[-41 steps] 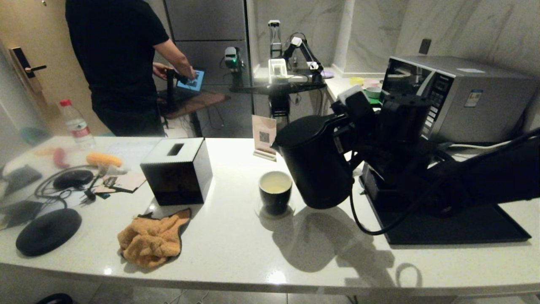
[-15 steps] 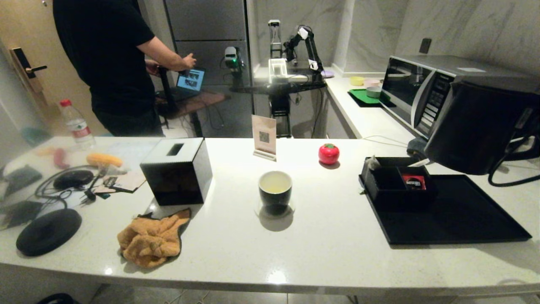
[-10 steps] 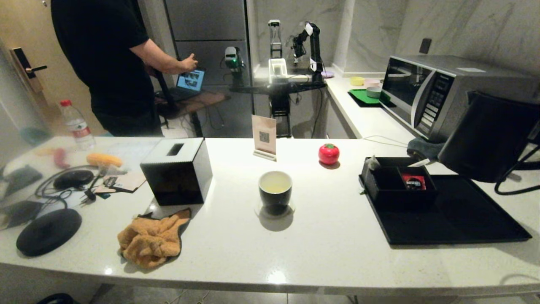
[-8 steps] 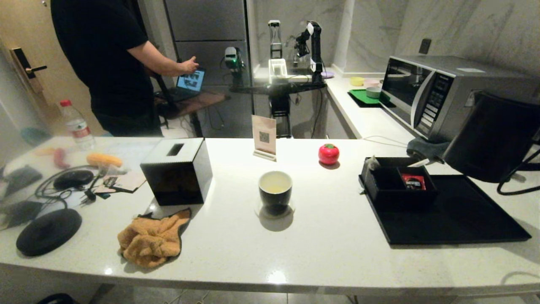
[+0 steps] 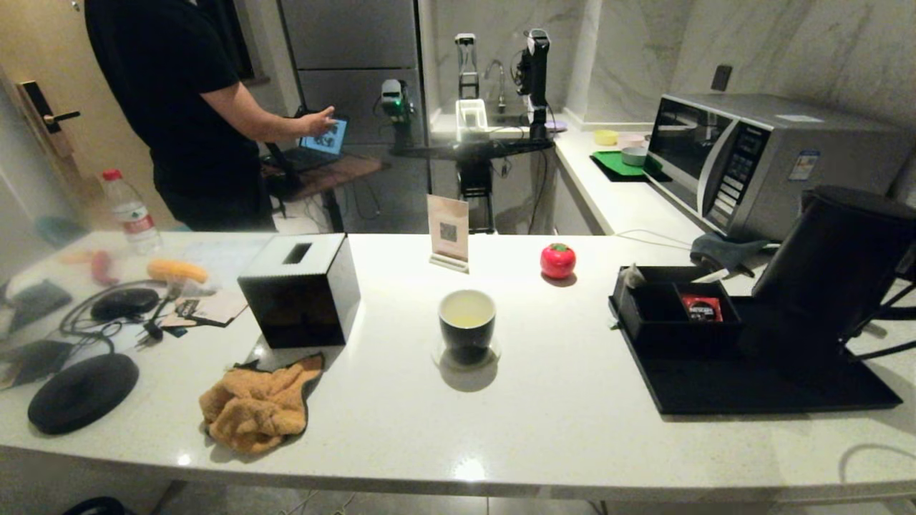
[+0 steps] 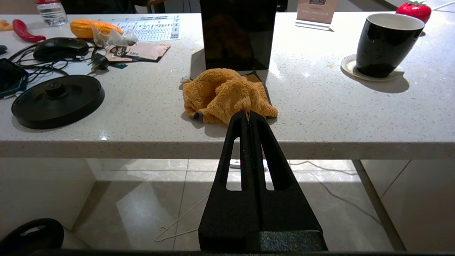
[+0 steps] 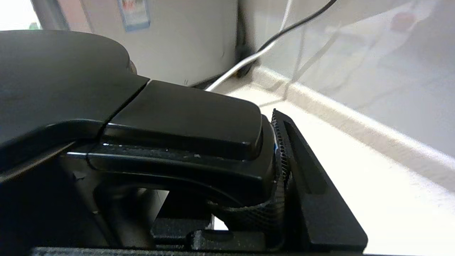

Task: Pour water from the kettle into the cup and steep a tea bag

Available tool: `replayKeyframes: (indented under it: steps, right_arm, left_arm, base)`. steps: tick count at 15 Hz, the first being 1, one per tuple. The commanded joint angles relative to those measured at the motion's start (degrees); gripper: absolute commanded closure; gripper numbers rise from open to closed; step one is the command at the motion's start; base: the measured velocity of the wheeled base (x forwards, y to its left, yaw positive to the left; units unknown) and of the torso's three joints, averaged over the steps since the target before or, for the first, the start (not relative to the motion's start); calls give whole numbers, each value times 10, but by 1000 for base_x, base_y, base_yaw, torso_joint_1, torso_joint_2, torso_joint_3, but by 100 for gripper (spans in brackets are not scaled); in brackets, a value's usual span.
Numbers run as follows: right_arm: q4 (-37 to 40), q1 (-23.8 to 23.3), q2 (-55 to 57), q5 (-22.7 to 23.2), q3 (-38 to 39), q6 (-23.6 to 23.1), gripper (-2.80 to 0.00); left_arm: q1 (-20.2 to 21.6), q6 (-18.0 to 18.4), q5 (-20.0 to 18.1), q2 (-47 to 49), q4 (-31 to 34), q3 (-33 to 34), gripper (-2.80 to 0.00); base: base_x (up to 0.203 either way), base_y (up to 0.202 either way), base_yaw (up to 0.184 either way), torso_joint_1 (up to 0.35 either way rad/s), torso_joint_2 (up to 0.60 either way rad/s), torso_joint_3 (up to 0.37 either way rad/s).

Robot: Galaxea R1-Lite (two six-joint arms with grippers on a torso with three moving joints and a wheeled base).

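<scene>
Black on black at the far right: the kettle (image 5: 834, 265) stands upright at the right end of the tray (image 5: 715, 390), by the microwave (image 5: 758, 154). The right tool (image 7: 275, 185) is clamped on its handle, as the right wrist view shows, with one ribbed finger pressed against the handle's end. Whether the base rests on the tray or hangs just above it, I cannot tell.

The cup (image 5: 467, 325) sits on a small coaster mid-surface, well apart from the kettle, with pale yellowish water (image 5: 466, 315) inside. So the pouring looks done, and the kettle seems to be in the middle of being put away.

Steeping is what is left. The tea bag (image 5: 632, 275) pokes up, pale and pointed, from the left compartment of the box (image 5: 676, 311) on the tray; a red packet lies in the right one. Nothing is in the cup but liquid, as far as I can see.

The left tool (image 6: 249, 119) is held level in front of the surface's front edge, fingers pressed together and empty, with an orange cloth (image 5: 254, 408) on the top ahead of it.
</scene>
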Motion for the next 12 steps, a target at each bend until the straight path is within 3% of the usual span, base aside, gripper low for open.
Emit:
replayKeyframes:
  steps: [1,12]
  right_arm:
    - [-18,0,26,11,8,-2,0]
    - [-103,0,98,36,42,-16,0]
  left_arm:
    - [0,0,0,0,0,0,0]
    - [0,0,0,0,0,0,0]
  base:
    - [0,0,0,0,0,0]
    - [0,0,0,0,0,0]
